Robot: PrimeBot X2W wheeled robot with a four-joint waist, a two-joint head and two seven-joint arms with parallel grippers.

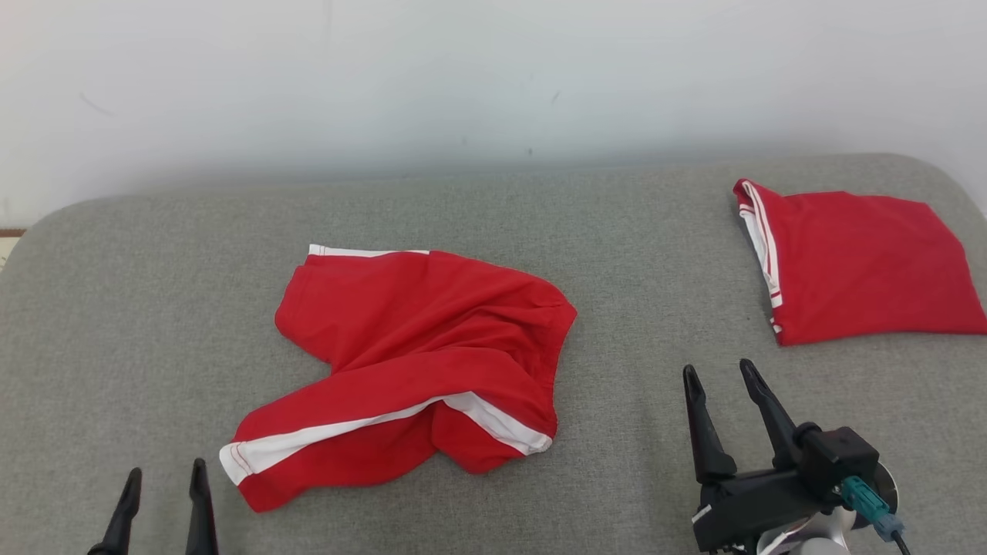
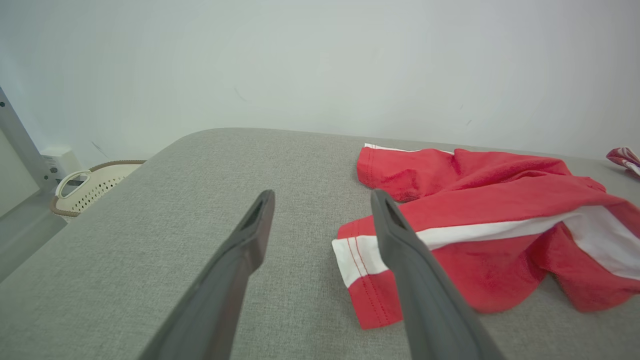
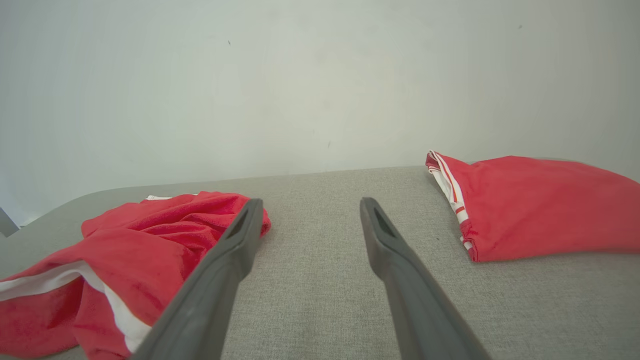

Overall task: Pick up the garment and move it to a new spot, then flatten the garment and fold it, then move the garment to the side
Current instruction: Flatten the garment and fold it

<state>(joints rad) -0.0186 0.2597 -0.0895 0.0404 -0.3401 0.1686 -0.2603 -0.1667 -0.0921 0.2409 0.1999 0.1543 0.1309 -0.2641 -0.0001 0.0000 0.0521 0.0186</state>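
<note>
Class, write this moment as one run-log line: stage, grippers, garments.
stage: before pickup | left gripper: open, empty | right gripper: open, empty | crumpled garment: on grey surface | folded garment: far right

Home-like room: laundry basket (image 2: 100,186), grey upholstered surface (image 1: 139,324)

- Grey woven fabric surface with rounded corners (image 1: 154,308), backed by a plain white wall (image 1: 493,77).
- Folded red cloth with white-striped edge (image 1: 864,266), flat at the surface's far right.
- Cream perforated basket, brown-rimmed (image 2: 100,186), beyond the left edge, possibly on the floor.
</note>
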